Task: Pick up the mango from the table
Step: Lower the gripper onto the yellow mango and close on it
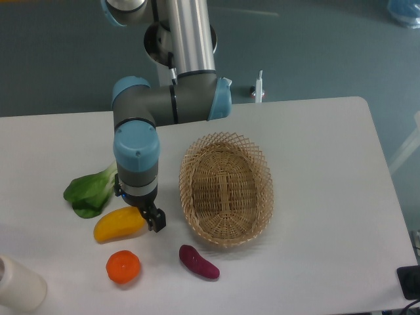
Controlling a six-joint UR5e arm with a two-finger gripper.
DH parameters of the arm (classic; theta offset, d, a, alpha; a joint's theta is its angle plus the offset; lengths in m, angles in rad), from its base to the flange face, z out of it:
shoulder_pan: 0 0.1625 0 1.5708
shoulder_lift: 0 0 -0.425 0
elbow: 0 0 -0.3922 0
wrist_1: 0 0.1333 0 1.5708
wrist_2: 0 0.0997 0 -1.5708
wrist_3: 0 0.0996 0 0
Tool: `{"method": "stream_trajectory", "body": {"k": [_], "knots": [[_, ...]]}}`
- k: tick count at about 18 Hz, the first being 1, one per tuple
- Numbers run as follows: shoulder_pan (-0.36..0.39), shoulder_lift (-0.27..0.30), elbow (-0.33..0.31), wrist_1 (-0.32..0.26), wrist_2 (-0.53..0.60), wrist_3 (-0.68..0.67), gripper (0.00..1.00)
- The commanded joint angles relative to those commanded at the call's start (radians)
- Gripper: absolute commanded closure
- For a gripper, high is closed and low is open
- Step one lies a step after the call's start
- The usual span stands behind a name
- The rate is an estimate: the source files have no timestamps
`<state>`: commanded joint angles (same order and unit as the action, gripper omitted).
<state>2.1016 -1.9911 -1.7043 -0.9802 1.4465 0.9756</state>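
The mango is a yellow-orange oblong fruit lying on the white table at the front left. My gripper points down over the mango's right end. It looks open: one dark finger stands just right of the fruit, while the other is hidden by the wrist. I cannot tell whether the fingers touch the mango. The fruit still rests on the table.
A round orange lies just in front of the mango, and a purple sweet potato to its right. Green bok choy sits behind the mango. A wicker basket stands right of the arm. A white bottle is at the front left corner.
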Motion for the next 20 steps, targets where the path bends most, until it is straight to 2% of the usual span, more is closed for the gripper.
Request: {"method": "stream_trajectory", "body": {"k": [6, 8, 11, 20], "knots": [[-0.02, -0.014, 0.003, 0.0, 0.002, -0.005, 0.0], [-0.026, -0.038, 0.014, 0.003, 0.003, -0.029, 0.0], [-0.044, -0.069, 0.028, 0.05, 0.003, -0.06, 0.0], [-0.077, -0.097, -0.005, 0.06, 0.011, -0.072, 0.0]]}}
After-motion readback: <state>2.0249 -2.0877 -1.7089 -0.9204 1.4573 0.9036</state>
